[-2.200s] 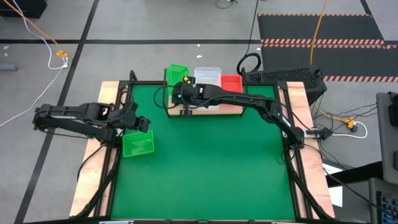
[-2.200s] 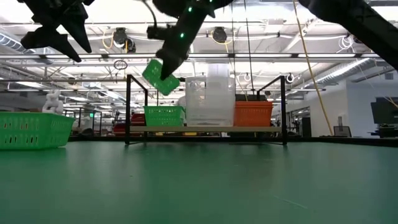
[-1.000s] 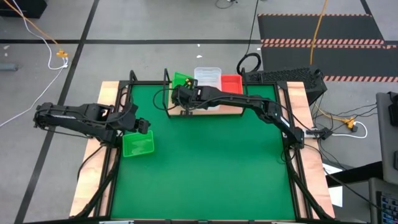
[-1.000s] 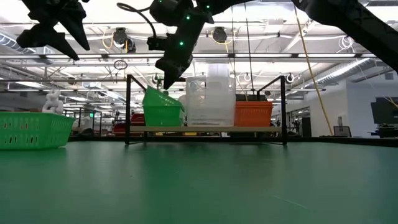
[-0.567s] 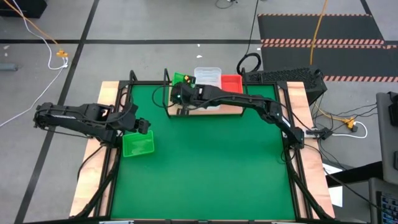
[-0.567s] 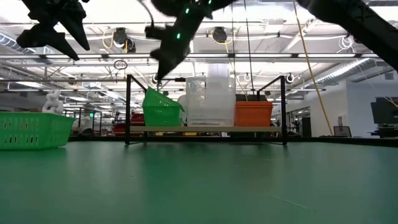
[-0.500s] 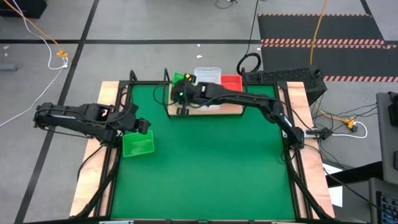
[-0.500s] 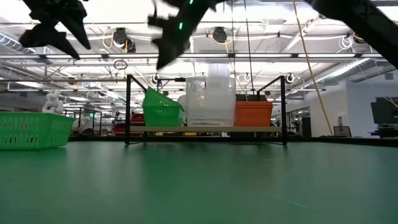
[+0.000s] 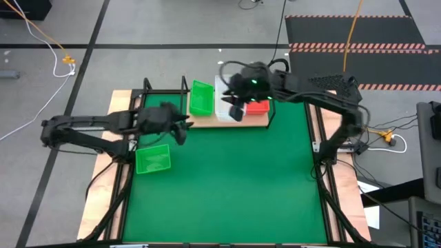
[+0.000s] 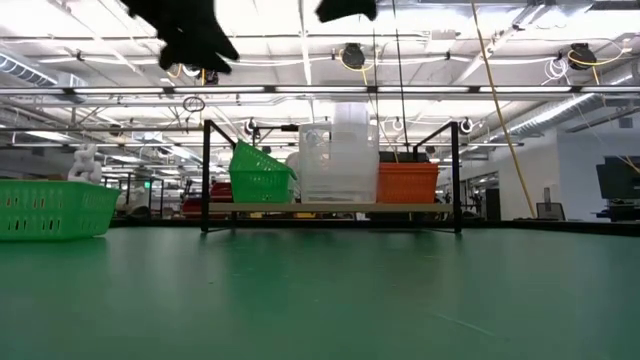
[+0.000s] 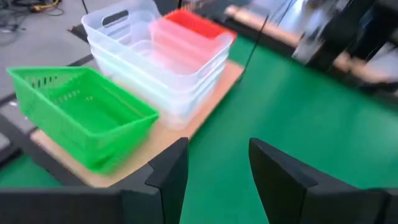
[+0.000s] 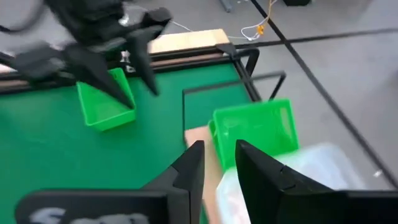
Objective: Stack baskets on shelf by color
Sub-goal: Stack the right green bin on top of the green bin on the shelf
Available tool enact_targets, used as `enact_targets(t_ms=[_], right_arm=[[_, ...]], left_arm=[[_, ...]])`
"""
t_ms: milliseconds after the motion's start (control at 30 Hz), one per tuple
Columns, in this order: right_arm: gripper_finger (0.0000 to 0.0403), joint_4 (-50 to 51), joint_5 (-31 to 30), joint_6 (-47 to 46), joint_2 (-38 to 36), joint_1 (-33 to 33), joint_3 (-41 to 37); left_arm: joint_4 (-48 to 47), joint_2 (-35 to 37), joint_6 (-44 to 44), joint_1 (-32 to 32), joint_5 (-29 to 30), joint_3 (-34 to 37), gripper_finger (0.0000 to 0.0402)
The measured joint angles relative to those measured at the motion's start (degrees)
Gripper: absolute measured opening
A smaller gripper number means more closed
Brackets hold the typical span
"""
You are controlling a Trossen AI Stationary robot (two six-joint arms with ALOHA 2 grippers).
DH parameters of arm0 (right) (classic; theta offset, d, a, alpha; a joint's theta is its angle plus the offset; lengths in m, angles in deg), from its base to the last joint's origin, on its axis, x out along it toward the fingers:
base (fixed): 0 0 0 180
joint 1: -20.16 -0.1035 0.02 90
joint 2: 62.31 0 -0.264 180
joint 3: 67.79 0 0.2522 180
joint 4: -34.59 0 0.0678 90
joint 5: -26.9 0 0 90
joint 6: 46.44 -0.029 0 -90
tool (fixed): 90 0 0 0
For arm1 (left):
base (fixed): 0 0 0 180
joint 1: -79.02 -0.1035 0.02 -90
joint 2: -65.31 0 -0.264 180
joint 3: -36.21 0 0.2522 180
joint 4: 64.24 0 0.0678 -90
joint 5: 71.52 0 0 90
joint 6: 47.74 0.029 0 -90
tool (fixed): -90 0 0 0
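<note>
Green basket [image 9: 152,160] on mat, left edge, alone | left gripper [image 9: 180,131] above mat, fingers apart, empty | right gripper [image 9: 236,108] above shelf [image 9: 258,121], slightly parted, empty | green stack [image 9: 201,98], clear stack [image 10: 338,150], red basket [image 10: 407,183] on shelf

Grey concrete floor [image 9: 138,27] with black tape lines [image 9: 172,46] crossing it. Dark ribbed floor mat with red-white hazard edging [image 9: 358,41] at far right. White cable [image 9: 41,38] and orange cable [image 9: 355,24] trail over the floor; tangle of orange and white wires [image 9: 382,138] beside the table's right edge. Black box-like unit [image 9: 27,8] in top-left corner. Low view: open industrial hall, white ceiling with rows of bright strip lights [image 10: 300,60], grey pipes and beams [image 10: 400,92], round black fixtures [image 10: 352,55] hanging. Small white figurine [image 10: 85,162] at far left, dark monitor [image 10: 618,180] at far right
</note>
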Motion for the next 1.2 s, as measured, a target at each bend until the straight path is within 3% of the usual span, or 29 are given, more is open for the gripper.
enact_targets(t_ms=[200, 367, 567, 767, 1200], right_arm=[[0.0077, -10.8, 0.1, -9.0, -14.6, -0.9, -22.7], [0.0078, -28.8, 0.3, -13.6, -24.4, -2.9, -41.7], [0.0078, -48.8, 0.3, -19.7, -31.1, -5.4, -57.1], [0.0078, -55.5, 0.2, -23.4, -33.2, -5.8, -63.5], [0.0078, -55.7, 0.1, -22.3, -33.2, -5.8, -63.8]], left_arm=[[-5.3, -10.9, 16.7, -8.4, -6.2, -9.3, 0.017], [-17.2, -21.2, 34.1, -14.8, -6.8, -20.1, 0.017], [-28.7, -30.5, 45.0, -19.0, -9.9, -27.8, 0.017], [-31.4, -34.4, 50.7, -19.6, -10.1, -30.7, 0.017], [-32.8, -39.3, 52.3, -21.2, -9.8, -31.5, 0.016]])
